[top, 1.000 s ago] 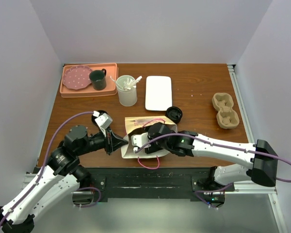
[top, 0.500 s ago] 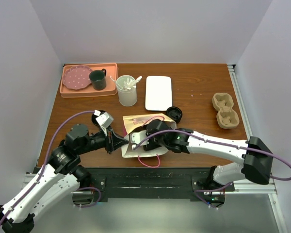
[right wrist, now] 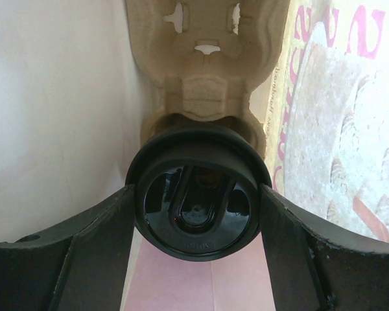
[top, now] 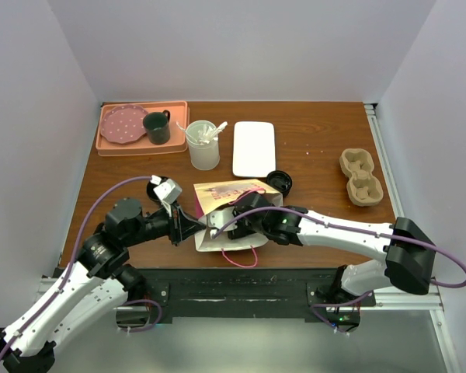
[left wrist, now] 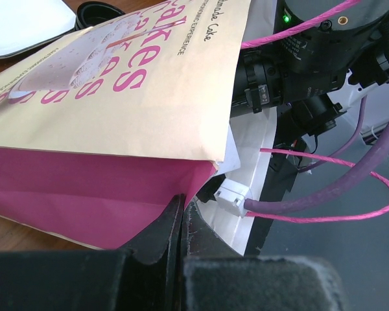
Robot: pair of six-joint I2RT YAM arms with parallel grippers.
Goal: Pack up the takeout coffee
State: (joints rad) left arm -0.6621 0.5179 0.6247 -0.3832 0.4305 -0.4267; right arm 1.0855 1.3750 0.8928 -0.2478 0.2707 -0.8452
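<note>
- The bag (top: 229, 194) lay on its side on the tabletop (top: 318, 163), lower centre.
- The right arm (top: 334, 229) reached low into it from the right, while the left arm (top: 132, 221) stretched flat toward its left edge.
- Inside the bag, the cup (right wrist: 198, 175) looked seated in the carrier (right wrist: 207, 52).
- The right claw (right wrist: 198, 194) gripped the cup, so loading seemed nearly done. The next move called for letting go and backing straight out.
- The left claw (left wrist: 181, 207) was clenched on the bag's edge.

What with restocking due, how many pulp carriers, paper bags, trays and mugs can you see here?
Pulp carriers: 2
Paper bag: 1
Trays: 2
Mug: 1
Total: 6
</note>
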